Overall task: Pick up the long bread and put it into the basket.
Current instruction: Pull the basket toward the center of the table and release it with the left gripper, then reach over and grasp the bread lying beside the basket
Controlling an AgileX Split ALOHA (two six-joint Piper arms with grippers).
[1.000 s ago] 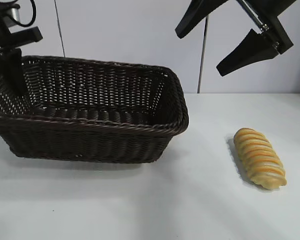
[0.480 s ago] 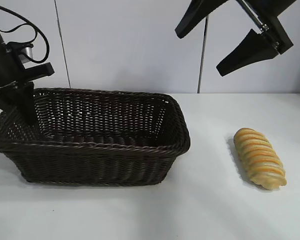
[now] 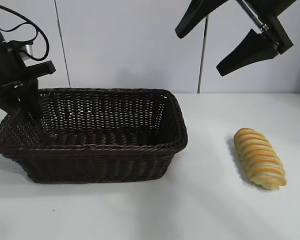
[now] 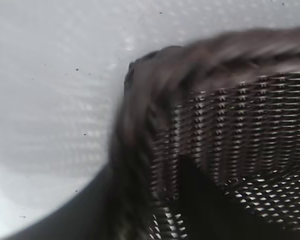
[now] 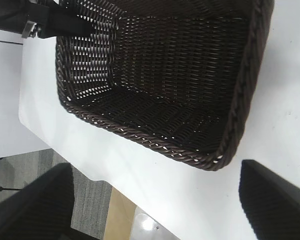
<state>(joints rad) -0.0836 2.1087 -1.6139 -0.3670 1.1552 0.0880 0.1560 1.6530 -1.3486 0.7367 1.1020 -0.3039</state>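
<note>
The long bread [image 3: 260,157], golden-tan with ridges, lies on the white table at the right, well apart from the basket. The dark woven basket [image 3: 95,148] stands flat at the left and is empty inside. My left gripper [image 3: 26,102] is at the basket's left end, shut on the braided rim. The left wrist view shows the rim [image 4: 215,47] between one finger outside and one inside, at my left gripper [image 4: 145,185]. My right gripper [image 3: 202,52] is open and empty, high above the table between basket and bread. Its wrist view shows my right gripper [image 5: 155,200] beside the basket [image 5: 245,75].
The white table [image 3: 205,200] has bare surface between the basket and the bread. A white wall stands behind. In the right wrist view the table's edge [image 5: 120,187] and the floor beyond it show.
The basket was tilted and lifted at its left end. It now sits flat and lower on the table, with my left gripper lower too. The right arm and the bread have not moved.
</note>
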